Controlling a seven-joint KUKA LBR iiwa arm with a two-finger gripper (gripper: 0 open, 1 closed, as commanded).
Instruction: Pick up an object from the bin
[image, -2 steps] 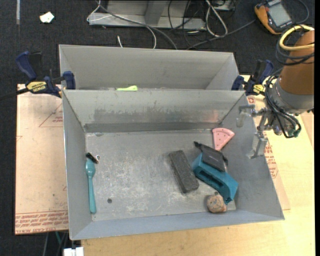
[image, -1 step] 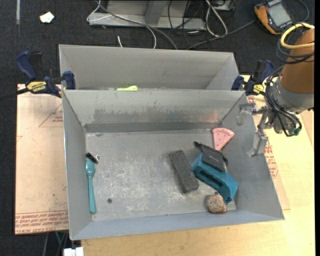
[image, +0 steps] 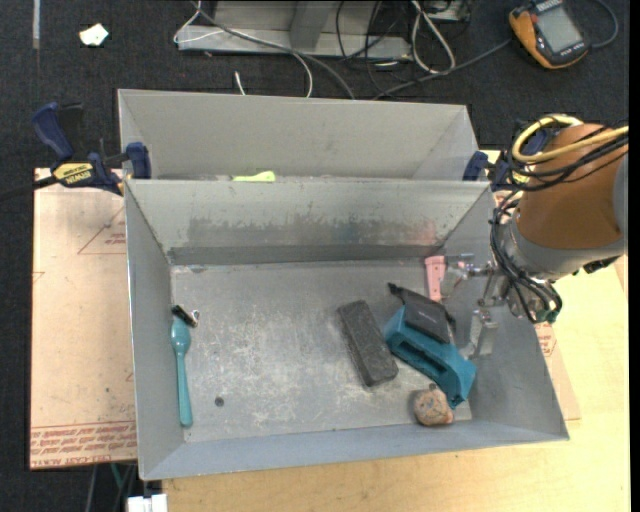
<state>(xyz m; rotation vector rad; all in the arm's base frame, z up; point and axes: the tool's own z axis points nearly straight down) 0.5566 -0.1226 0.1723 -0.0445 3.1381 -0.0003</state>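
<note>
My gripper (image: 486, 318) hangs low at the bin's right side, just inside the right wall. Directly to its left lies a blue plastic tool (image: 432, 355) with a black top part (image: 426, 316), stretched diagonally toward the front right. The gripper stands beside the tool's right end and holds nothing that I can see. A small pink piece (image: 435, 277) leans against the right wall just behind the tool. A brownish-pink stone (image: 433, 407) rests at the tool's front end.
A dark grey oblong block (image: 366, 343) lies left of the blue tool. A teal plastic spoon (image: 181, 367) lies along the left wall, with a small black bit (image: 184, 316) at its bowl end. The arm's orange cover and cables hang over the right rim.
</note>
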